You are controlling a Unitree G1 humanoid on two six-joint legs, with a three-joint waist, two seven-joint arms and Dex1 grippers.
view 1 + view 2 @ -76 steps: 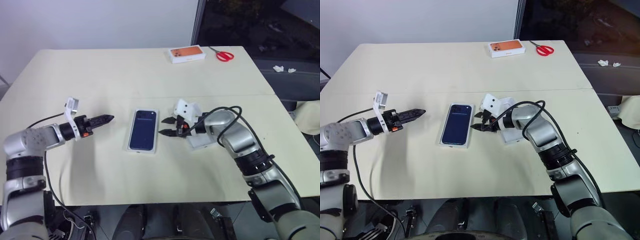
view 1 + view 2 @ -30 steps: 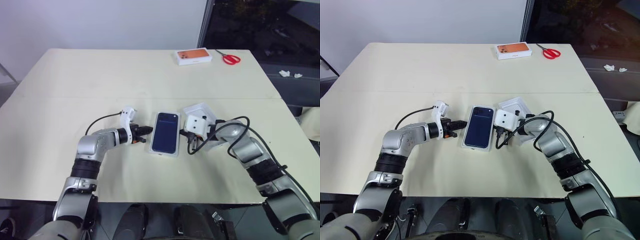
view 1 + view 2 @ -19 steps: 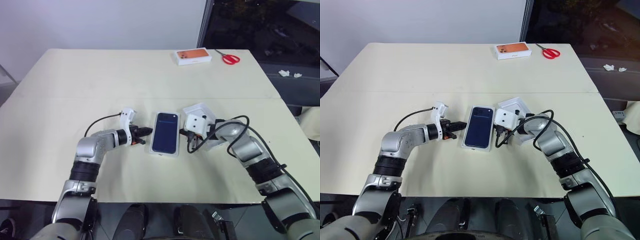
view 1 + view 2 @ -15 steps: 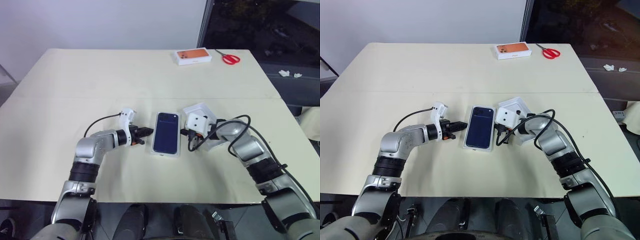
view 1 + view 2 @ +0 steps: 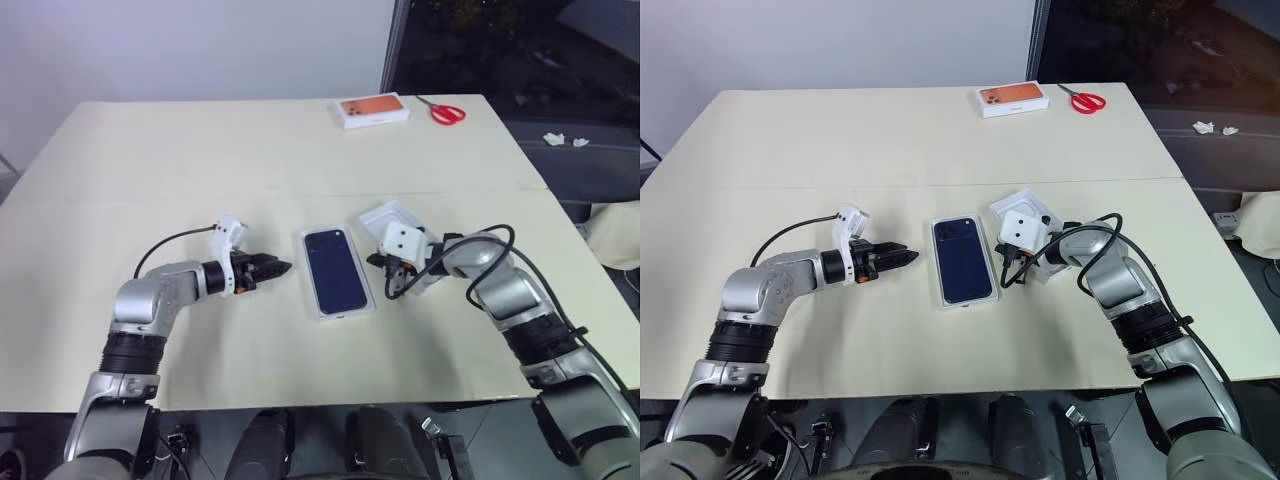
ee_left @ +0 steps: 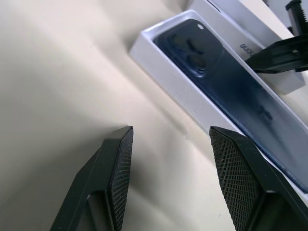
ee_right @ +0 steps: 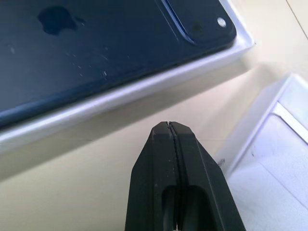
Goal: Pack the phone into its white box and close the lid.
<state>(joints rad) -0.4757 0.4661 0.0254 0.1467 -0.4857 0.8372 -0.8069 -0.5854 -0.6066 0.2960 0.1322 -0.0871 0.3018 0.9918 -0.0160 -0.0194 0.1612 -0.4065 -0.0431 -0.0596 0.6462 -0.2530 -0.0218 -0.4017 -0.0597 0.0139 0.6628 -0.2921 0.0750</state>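
Your wrist views give what the head views can't: the left gripper point(image 6: 168, 178) has its fingers apart, the right gripper point(image 7: 173, 126) pressed together, empty. The phone point(image 5: 963, 260) lies back-up in the white box point(image 5: 312, 285), mid-table point(image 5: 180, 150). Dark window beyond.
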